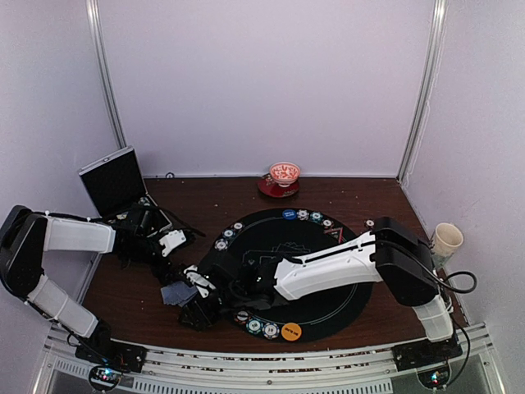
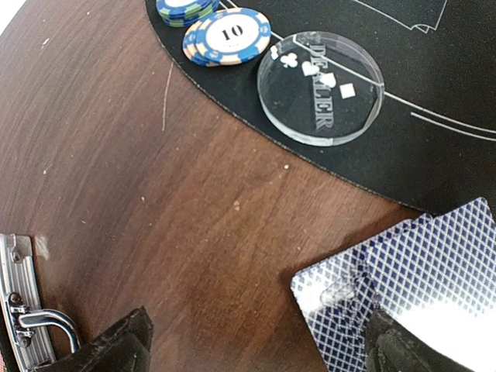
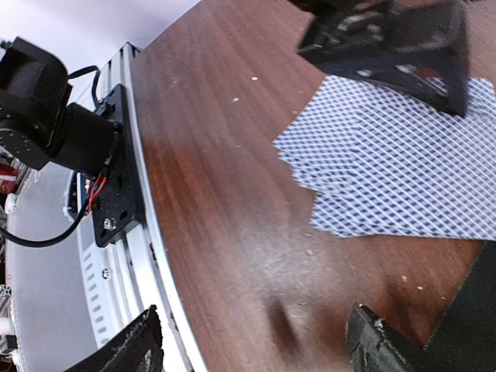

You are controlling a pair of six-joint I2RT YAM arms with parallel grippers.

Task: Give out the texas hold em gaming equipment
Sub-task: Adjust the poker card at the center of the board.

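Observation:
Grey-blue-backed playing cards (image 1: 176, 293) lie fanned on the wood left of the black mat; they also show in the left wrist view (image 2: 411, 287) and the right wrist view (image 3: 387, 170). My left gripper (image 2: 256, 341) is open, with its right finger over a card's edge and its left finger over bare wood. My right gripper (image 3: 256, 341) is open over bare wood near the table's front edge, just short of the cards. A "10" chip stack (image 2: 229, 35) and a clear dealer disc (image 2: 322, 85) sit on the mat's edge. An orange disc (image 1: 290, 332) and chips (image 1: 254, 327) lie at the mat's near rim.
The round black mat (image 1: 328, 304) fills the table's middle, with more chips (image 1: 303, 215) along its far rim. A red-and-white bowl (image 1: 285, 174) stands at the back. An open metal case (image 1: 115, 180) stands at the back left. A paper cup (image 1: 447, 238) is at the right.

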